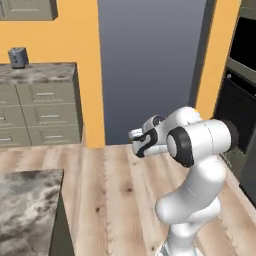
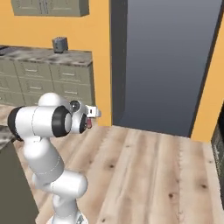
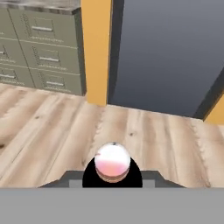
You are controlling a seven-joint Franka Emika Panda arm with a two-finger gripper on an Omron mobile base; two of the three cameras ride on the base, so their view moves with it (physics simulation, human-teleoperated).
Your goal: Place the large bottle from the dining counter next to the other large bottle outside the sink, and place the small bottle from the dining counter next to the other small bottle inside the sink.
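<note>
A small pinkish bottle (image 3: 112, 162) is clamped in the gripper (image 3: 112, 177) above the wooden floor (image 3: 166, 144); it could be dropped if jolted.

Left base view: set behind the white arm (image 1: 192, 175), to its left, facing forward and down; arm near, lower right. Right base view: same, from the right; arm lower left. Shared: wood floor (image 1: 120, 185), grey doorway (image 1: 150, 65), orange wall (image 2: 98, 26), sage drawer cabinet (image 1: 42, 112) with stone top. Hand view: low, looks along the hand toward the same doorway, floor and cabinet.
</note>
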